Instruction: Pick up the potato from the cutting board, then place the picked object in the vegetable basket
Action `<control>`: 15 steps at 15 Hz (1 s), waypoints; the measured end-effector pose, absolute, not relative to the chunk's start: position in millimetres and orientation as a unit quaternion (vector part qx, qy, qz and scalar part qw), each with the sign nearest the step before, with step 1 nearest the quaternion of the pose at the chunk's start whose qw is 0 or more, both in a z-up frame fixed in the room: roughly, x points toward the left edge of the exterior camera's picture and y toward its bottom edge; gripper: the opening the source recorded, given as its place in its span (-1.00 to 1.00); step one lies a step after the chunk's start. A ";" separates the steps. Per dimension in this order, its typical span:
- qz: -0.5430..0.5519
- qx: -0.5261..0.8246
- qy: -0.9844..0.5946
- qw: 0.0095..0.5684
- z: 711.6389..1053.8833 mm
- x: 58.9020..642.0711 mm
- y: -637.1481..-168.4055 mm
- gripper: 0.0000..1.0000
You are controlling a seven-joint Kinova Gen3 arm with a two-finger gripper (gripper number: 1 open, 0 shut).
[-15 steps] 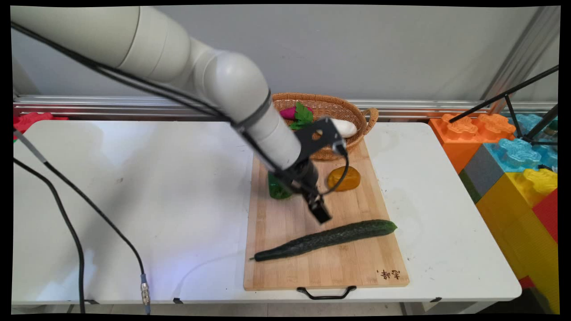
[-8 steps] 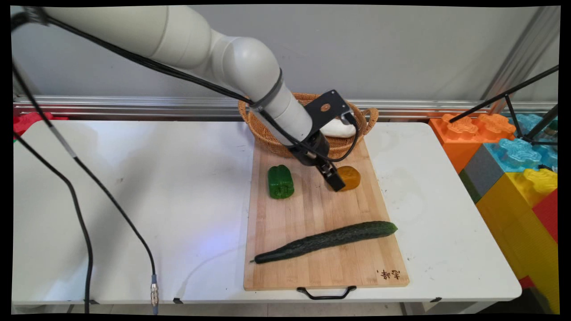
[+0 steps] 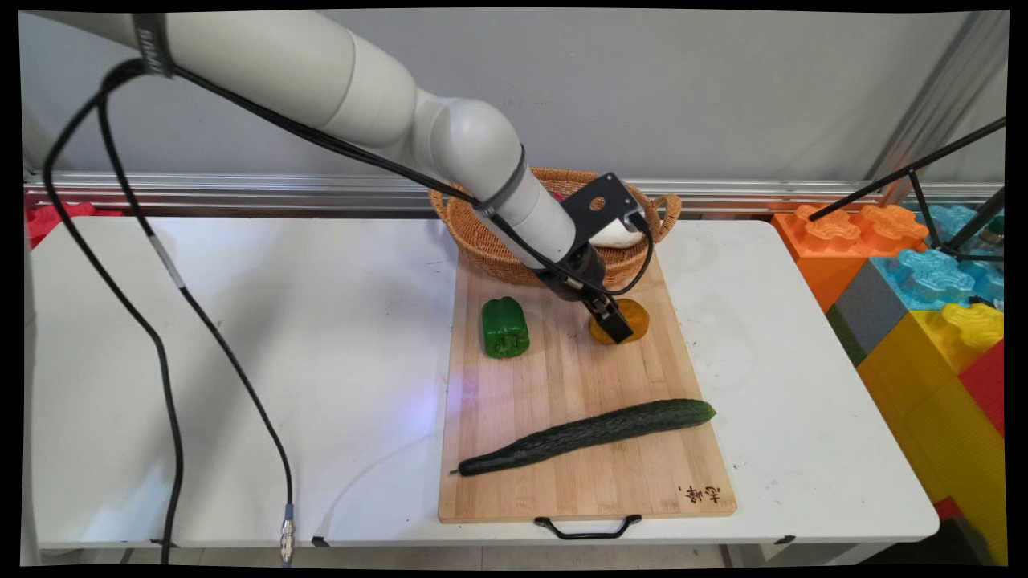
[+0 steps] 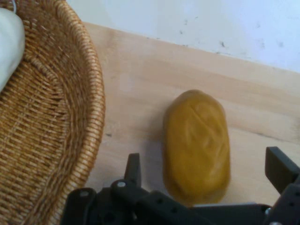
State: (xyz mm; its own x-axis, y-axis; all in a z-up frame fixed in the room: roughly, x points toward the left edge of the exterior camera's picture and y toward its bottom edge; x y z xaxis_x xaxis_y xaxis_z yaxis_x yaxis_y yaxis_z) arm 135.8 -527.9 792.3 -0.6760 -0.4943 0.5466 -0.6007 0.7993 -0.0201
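Observation:
My gripper [image 3: 615, 327] hangs low over the far right of the wooden cutting board [image 3: 562, 482], right at a yellow-orange rounded piece [image 3: 633, 315]. In the hand view the gripper [image 4: 206, 176] is open, its two fingers [image 4: 133, 169] standing either side of that yellow-orange piece [image 4: 197, 140], which lies lengthwise between them. Neither finger visibly touches it. The wicker basket [image 4: 51, 126] is close on the left of the hand view, with a white object [image 4: 7, 44] in it.
A green pepper [image 3: 505, 326] sits on the board's far left and a long cucumber [image 3: 590, 432] lies across its near half. The basket [image 3: 482, 241] stands at the board's far edge. Coloured toy blocks [image 3: 923, 297] are stacked beyond the table's right end.
The gripper swung from above the board's middle, near the cucumber, back and to the right, and came down over the yellow-orange piece.

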 end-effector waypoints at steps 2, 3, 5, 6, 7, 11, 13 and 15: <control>0.103 0.300 -0.910 0.267 782.9 134.5 -531.4 1.00; 0.103 0.299 -0.910 0.267 780.0 133.6 -532.1 1.00; 0.103 0.297 -0.911 0.267 774.7 132.2 -532.6 1.00; 0.102 0.294 -0.912 0.266 772.6 131.4 -532.0 -1.00; 0.102 0.291 -0.913 0.266 770.8 130.4 -531.2 -1.00; 0.097 0.296 -0.911 0.268 776.6 129.4 -525.6 -1.00; 0.094 0.302 -0.908 0.276 793.5 127.7 -521.9 -1.00; 0.094 0.307 -0.904 0.283 812.8 127.6 -520.5 -1.00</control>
State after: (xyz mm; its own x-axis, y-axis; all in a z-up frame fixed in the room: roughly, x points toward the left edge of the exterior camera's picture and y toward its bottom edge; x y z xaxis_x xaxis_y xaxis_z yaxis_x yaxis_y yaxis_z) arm 127.6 -520.5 812.8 -0.6514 -0.5021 0.5689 -0.6087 0.7934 0.0033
